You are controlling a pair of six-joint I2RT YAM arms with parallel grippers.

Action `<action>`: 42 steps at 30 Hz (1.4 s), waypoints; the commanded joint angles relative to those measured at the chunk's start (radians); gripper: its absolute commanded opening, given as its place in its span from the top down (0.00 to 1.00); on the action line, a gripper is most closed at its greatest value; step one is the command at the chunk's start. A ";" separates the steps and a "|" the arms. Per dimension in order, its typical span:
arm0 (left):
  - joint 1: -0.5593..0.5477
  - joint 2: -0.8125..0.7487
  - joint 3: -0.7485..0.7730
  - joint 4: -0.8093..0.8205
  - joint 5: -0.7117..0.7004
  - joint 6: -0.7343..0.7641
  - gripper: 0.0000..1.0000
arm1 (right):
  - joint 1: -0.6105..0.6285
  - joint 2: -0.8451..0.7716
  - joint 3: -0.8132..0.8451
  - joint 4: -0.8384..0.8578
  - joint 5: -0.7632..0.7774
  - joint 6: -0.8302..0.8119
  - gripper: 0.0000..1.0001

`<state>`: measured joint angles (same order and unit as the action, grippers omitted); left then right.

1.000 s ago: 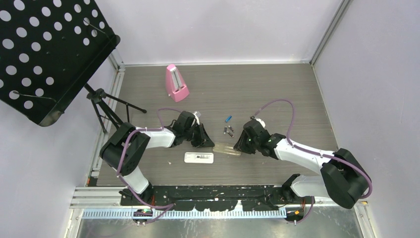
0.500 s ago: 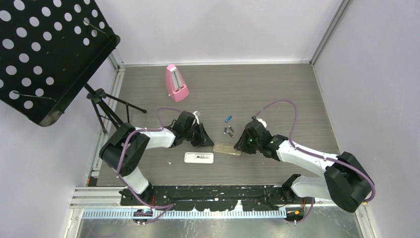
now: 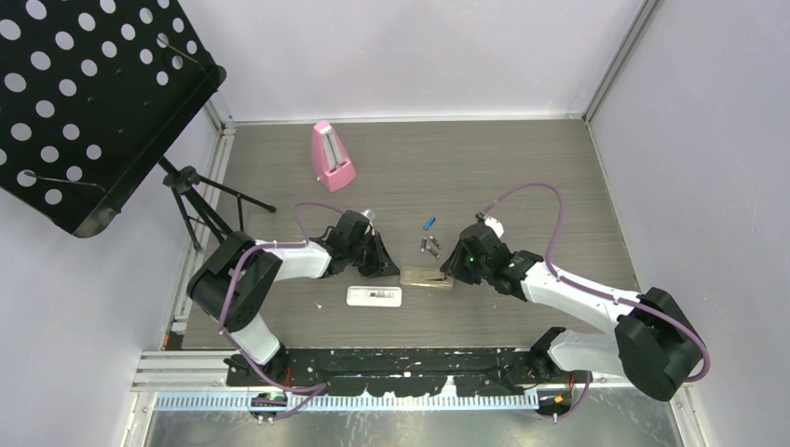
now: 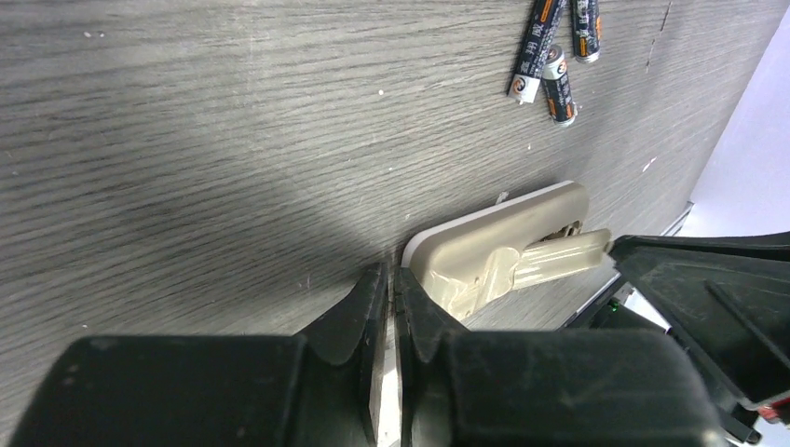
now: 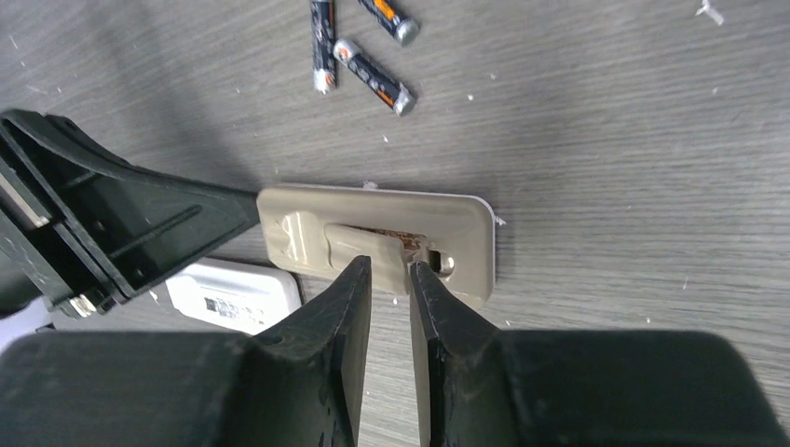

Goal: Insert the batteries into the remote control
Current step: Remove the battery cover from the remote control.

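Loading not begun: batteries lay loose; beige remote braced by closed left pincer, its cover under part-open right pincer.

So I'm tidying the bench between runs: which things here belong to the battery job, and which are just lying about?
Job:
- beige remote
- dark batteries
- blue battery
- left gripper, shut
- right gripper, over the beige remote

Lying about:
- pink metronome
- black music stand
- white remote (unclear)

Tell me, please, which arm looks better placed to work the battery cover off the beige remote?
Probably the right: its claw sits directly over the beige remote's lifted cover, fingers astride it. The left claw, shut, only meets the remote's opposite end.
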<state>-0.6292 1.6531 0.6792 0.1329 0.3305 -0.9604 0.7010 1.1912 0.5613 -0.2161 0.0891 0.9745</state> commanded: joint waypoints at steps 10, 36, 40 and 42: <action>-0.023 -0.017 0.006 -0.201 -0.087 0.064 0.87 | -0.006 0.071 0.184 -0.165 0.222 -0.119 0.58; -0.023 -0.027 0.025 -0.204 -0.048 0.075 0.86 | -0.006 0.195 0.223 -0.137 -0.026 -0.170 0.57; -0.023 -0.030 0.026 -0.206 -0.046 0.078 0.86 | -0.006 0.209 0.234 -0.135 -0.039 -0.171 0.65; -0.023 -0.030 0.027 -0.207 -0.046 0.080 0.86 | -0.006 0.207 0.234 -0.135 -0.036 -0.173 0.70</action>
<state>-0.6483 1.6226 0.7044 0.0154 0.3138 -0.9230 0.6960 1.3960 0.7513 -0.3927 0.0586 0.8143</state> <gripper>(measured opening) 0.143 0.336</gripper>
